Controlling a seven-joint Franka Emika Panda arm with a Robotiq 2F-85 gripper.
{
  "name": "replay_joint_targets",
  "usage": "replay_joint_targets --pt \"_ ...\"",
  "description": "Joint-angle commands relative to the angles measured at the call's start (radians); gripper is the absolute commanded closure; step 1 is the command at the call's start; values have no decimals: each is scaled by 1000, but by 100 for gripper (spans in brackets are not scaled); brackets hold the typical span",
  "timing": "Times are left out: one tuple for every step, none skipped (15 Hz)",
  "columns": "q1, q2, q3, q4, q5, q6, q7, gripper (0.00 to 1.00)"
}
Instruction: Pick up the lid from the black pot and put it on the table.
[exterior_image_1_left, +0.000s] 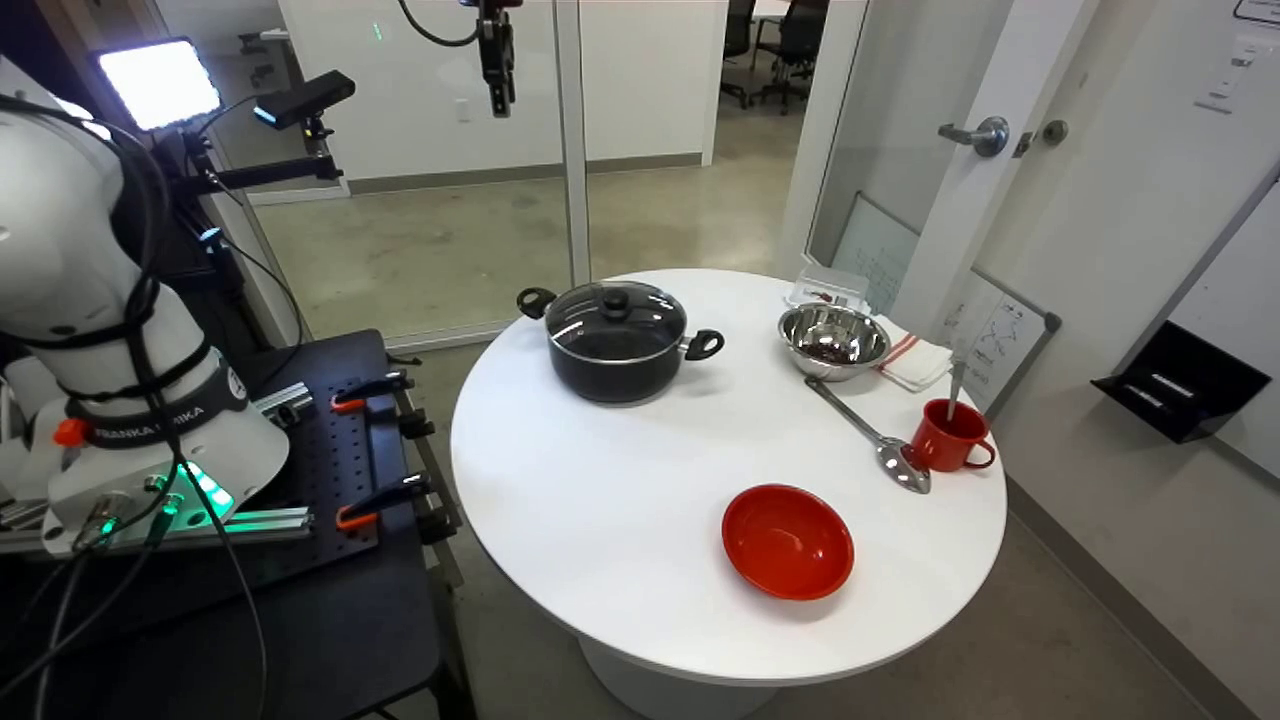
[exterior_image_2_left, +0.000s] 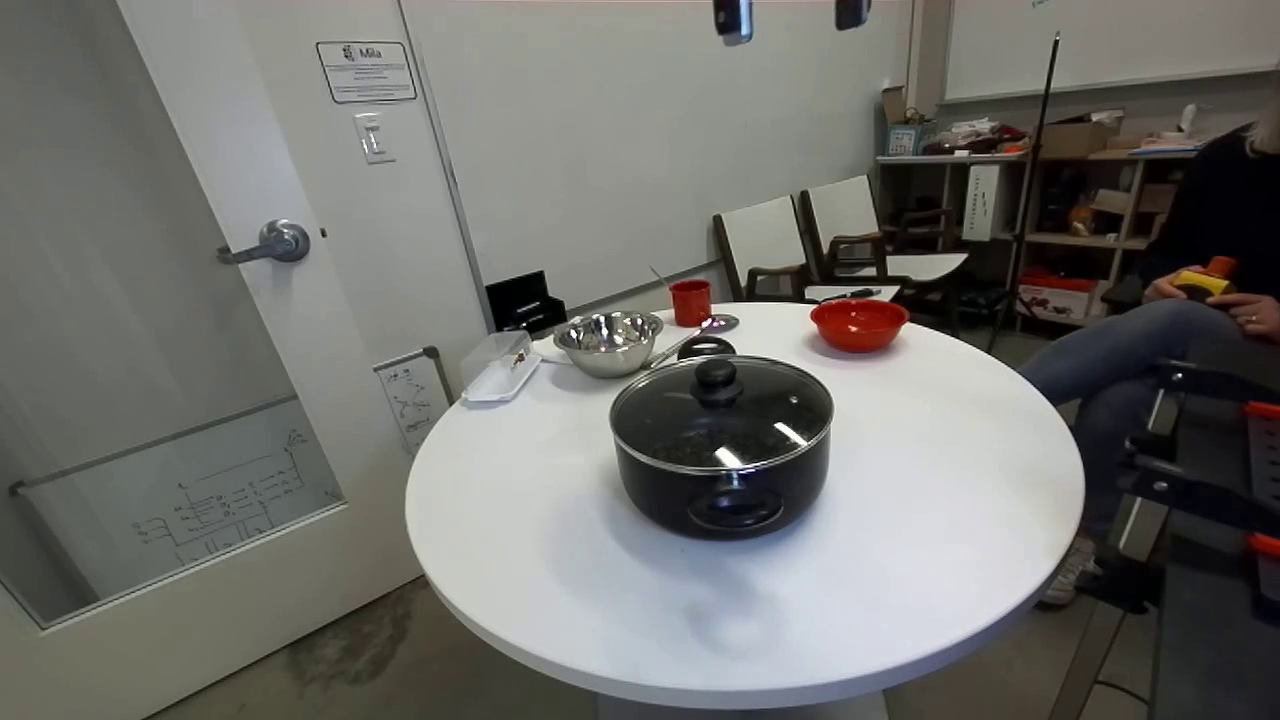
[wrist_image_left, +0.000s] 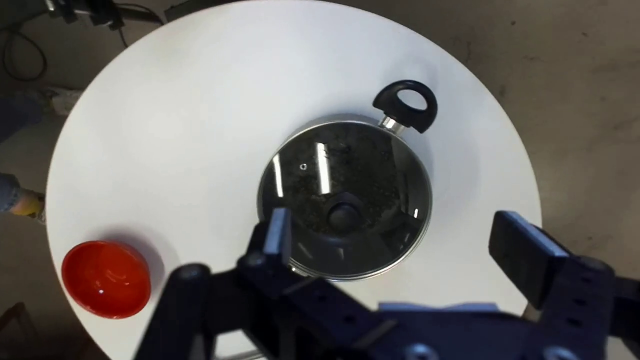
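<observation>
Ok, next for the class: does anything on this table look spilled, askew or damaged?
No spill or damage shows; the lid sits squarely on the black pot. Mildly odd, perhaps: the metal spoon lies loose on the table beside the red mug, not in any vessel.

Whiteboards (exterior_image_2_left: 1110, 42), office chairs (exterior_image_1_left: 803, 45) and a robot arm (exterior_image_1_left: 70, 250) mark an office-like lab.

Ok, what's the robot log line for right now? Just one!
jaws: open, empty; lid: on black pot; black pot: on table; lid lift: not yet done
</observation>
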Motion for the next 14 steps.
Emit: replay_joint_targets --pt "27 158 -17 88 -42 119 171 0" --pt "35 189 -9 80 -114 179 244 0" --pt "47 220 -11 84 -178 209 300 0" --pt "63 254 -12 75 -269 241 380 0" --pt "80 283 -21 79 -353 243 454 0" --pt "100 316 -35 91 -394 228 508 0" --pt "120 341 -49 99 -445 216 570 0" --pt "130 366 -68 115 -430 201 584 0" --pt "135 381 -86 123 -387 207 582 0" --pt "123 385 -105 125 -281 251 540 0" --pt "114 393 -124 132 -229 266 509 0" --pt "104 399 -144 139 -179 280 495 0" --pt "98 406 -162 148 -124 290 483 0" --pt "91 409 -181 147 -78 306 481 0"
